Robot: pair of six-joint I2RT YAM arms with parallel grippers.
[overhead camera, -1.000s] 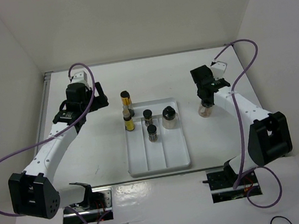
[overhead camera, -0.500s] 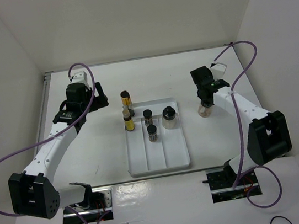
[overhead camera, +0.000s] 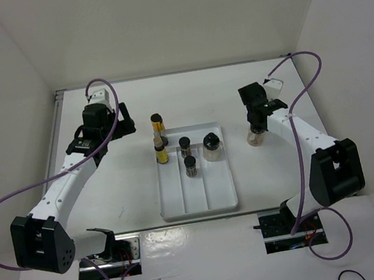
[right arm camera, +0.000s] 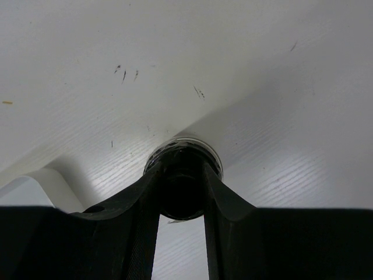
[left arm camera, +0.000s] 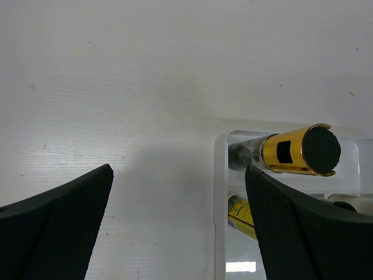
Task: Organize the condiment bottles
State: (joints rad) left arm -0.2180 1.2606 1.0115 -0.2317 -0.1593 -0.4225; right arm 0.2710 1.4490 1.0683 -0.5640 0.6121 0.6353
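A white divided tray (overhead camera: 200, 211) holds five bottles. Two slim yellow-amber bottles stand in it, the black-capped (overhead camera: 158, 125) one in the back compartment and the tan-capped (overhead camera: 160, 151) one in the left lane. Two tiny dark jars (overhead camera: 185, 145) (overhead camera: 190, 165) stand in the middle lane. A round pale black-capped bottle (overhead camera: 211, 147) stands in the right lane. My right gripper (overhead camera: 258, 128) is shut on the black cap (right arm camera: 183, 189) of the second round pale bottle (overhead camera: 256, 138), right of the tray. My left gripper (overhead camera: 126, 120) is open and empty, left of the tray's back corner. In its wrist view it (left arm camera: 178, 175) faces bare table, left of the black-capped slim bottle (left arm camera: 300, 151).
The tray's left rim (left arm camera: 220, 204) runs just inside my left gripper's right finger (left arm camera: 303, 227). White walls close the table on the left, back and right. Purple cables loop over both arms.
My right wrist has shifted very slightly at the pale bottle. The left arm and the bottles in the tray have not moved.
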